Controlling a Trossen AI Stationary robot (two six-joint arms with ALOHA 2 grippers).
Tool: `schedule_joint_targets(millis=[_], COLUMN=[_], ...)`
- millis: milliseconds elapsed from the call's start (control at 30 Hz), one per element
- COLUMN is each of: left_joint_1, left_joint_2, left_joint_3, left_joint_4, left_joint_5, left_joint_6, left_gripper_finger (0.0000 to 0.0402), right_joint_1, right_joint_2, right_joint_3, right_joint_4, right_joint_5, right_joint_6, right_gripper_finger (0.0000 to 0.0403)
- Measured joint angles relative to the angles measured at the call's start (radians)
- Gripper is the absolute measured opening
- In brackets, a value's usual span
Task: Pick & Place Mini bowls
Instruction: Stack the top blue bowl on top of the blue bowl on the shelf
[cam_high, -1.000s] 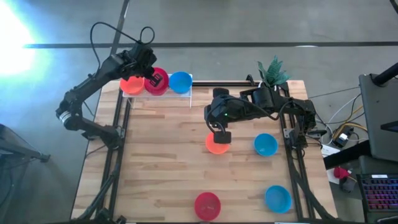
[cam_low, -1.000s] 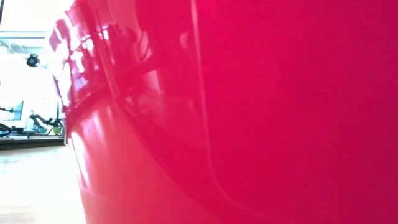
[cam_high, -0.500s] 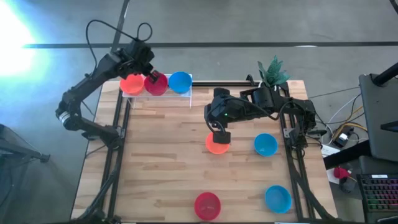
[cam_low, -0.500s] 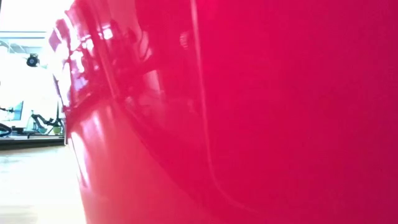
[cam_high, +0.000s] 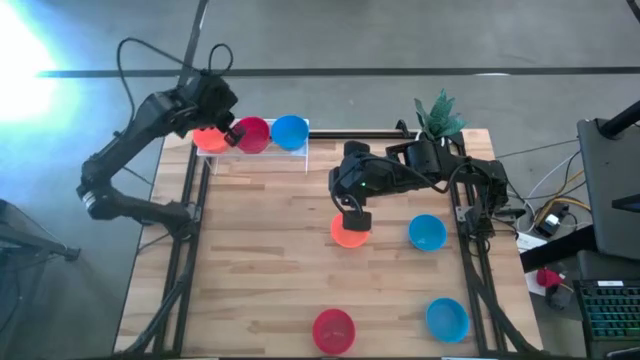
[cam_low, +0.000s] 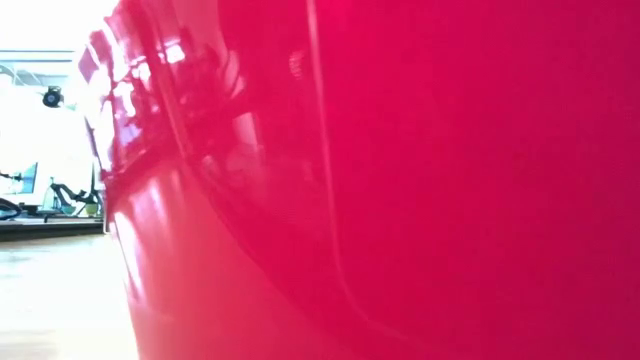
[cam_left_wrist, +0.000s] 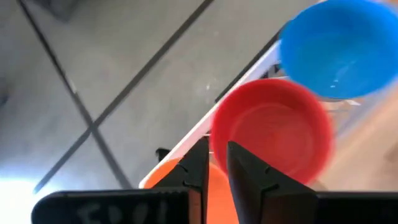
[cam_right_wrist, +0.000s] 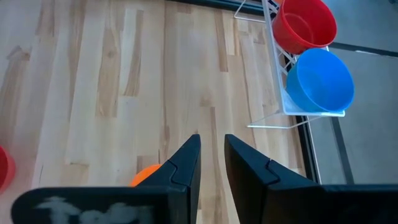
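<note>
- The white wire rack (cam_high: 300, 140) stands at the far left corner of the wooden table (cam_high: 260, 260) and holds three bowls in a row: an orange bowl (cam_high: 207, 139), a red bowl (cam_high: 253, 134) and a blue bowl (cam_high: 290, 131)
- The left pincer (cam_high: 230, 132) is at the rack, between the orange bowl and the red bowl; in the left wrist view its fingers (cam_left_wrist: 249, 171) stand close together with only a thin gap, holding nothing
- A second orange bowl (cam_high: 349, 233) lies on the table, well away from the rack toward the middle
- The right pincer (cam_high: 356, 219) is high above the table near that bowl; its fingers (cam_right_wrist: 249, 165) are narrowly parted and they hold nothing
- Farther from the rack lie a second blue bowl (cam_high: 427, 233), a third blue bowl (cam_high: 447, 319) and a second red bowl (cam_high: 334, 330), which fills the low view
- A potted plant (cam_high: 437, 115) stands at the corner across from the rack
</note>
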Motion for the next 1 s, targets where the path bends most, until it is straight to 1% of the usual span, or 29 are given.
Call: schedule_joint_targets(millis=[267, 433, 567, 767, 1000], left_joint_1=[-0.200, -0.330, -0.425, -0.544, -0.623], left_joint_2=[-0.145, -0.205, -0.236, -0.271, -0.281], left_joint_3=[-0.073, -0.130, -0.164, -0.227, -0.280], left_joint_4=[0.040, 0.069, 0.090, 0.146, 0.207], left_joint_5=[0.002, 0.001, 0.002, 0.002, 0.002], left_joint_6=[-0.026, -0.041, -0.075, -0.086, -0.082], left_gripper_finger=[0.0006, 0.0002, 0.0002, 0.0002, 0.0002], right_joint_1=[0.000, 0.000, 0.000, 0.000, 0.005], right_joint_2=[0.000, 0.000, 0.000, 0.000, -0.002], right_joint_3=[0.000, -0.006, -0.014, -0.075, -0.221], right_joint_4=[-0.001, -0.012, -0.094, -0.220, -0.218], right_joint_5=[-0.002, -0.002, -0.002, -0.002, -0.002], right_joint_6=[0.030, 0.071, 0.161, 0.366, 0.541], right_gripper_finger=[0.0068, 0.0068, 0.0068, 0.0068, 0.0068])
